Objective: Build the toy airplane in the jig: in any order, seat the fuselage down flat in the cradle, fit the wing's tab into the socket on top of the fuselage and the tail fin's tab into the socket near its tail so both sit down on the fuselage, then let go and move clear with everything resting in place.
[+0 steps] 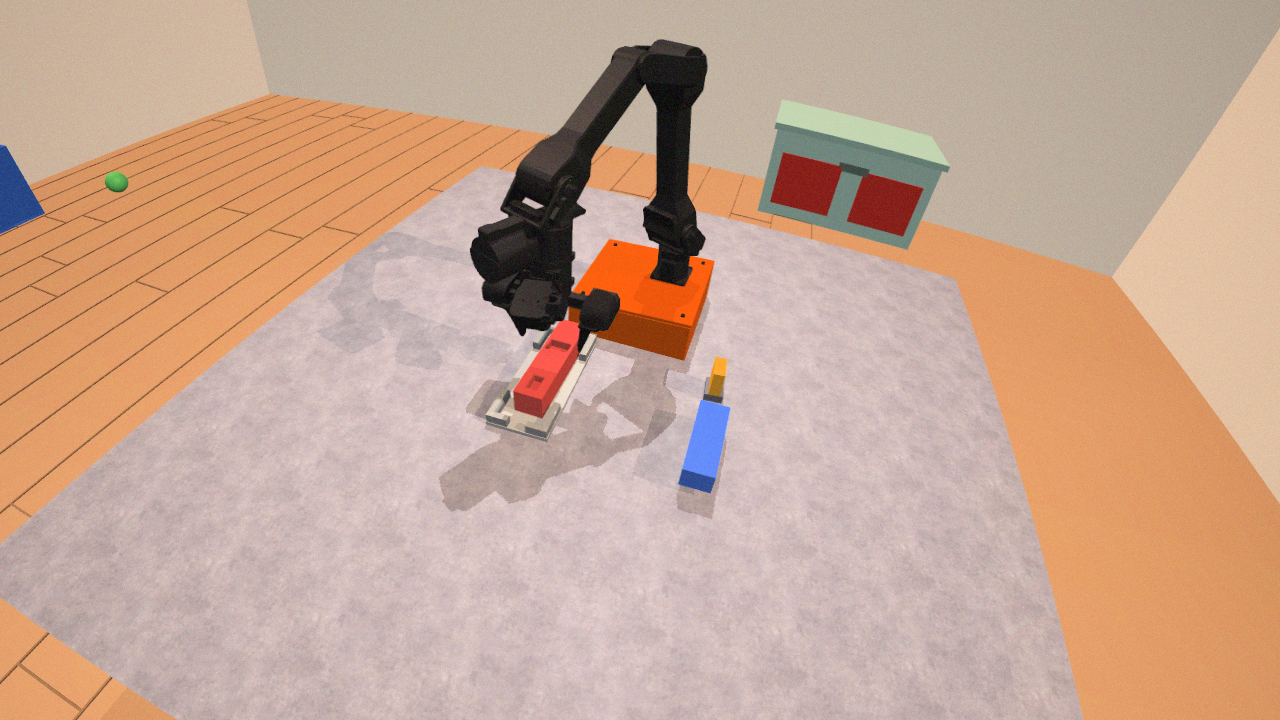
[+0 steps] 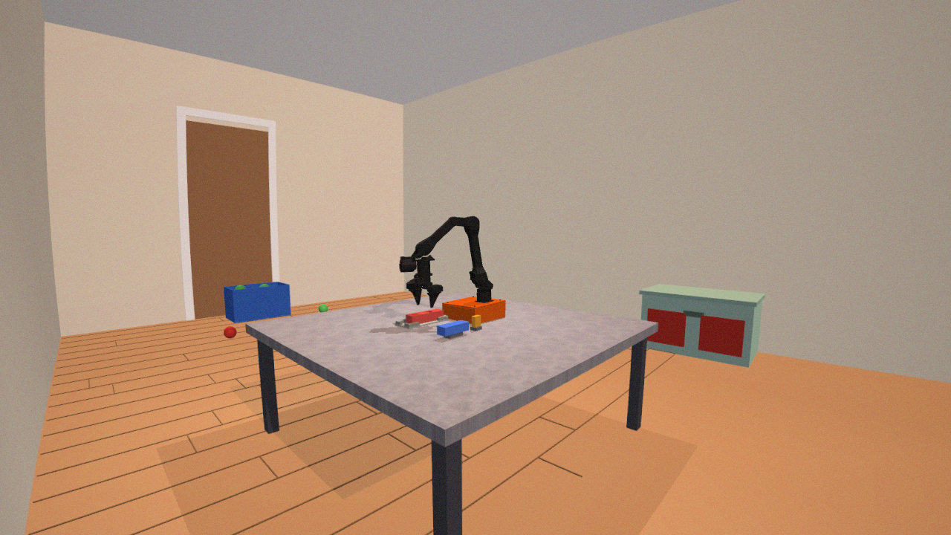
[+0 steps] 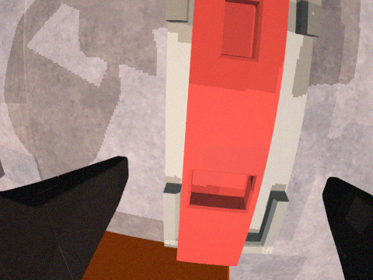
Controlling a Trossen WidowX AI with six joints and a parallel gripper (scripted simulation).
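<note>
The red fuselage [image 1: 548,362] [image 2: 423,316] [image 3: 229,128] lies lengthwise in the pale cradle [image 1: 569,380] [image 3: 176,117], between its corner blocks. It looks level; its underside is hidden. Both sockets on top are empty. My gripper [image 1: 553,342] [image 2: 425,305] [image 3: 231,179] is open and empty above the fuselage, near its end by the robot base, with one finger out to each side. The blue wing [image 1: 707,438] [image 2: 452,328] rests to the right, slightly raised off the table. The orange tail fin [image 1: 718,376] [image 2: 475,321] stands upright just behind the wing.
The orange robot base [image 1: 640,286] [image 2: 473,307] stands just behind the cradle. The grey table [image 1: 554,591] [image 2: 458,379] bears everything. A green cabinet [image 1: 845,188] [image 2: 701,329], a blue bin [image 2: 258,305] and small balls are on the floor away from the table.
</note>
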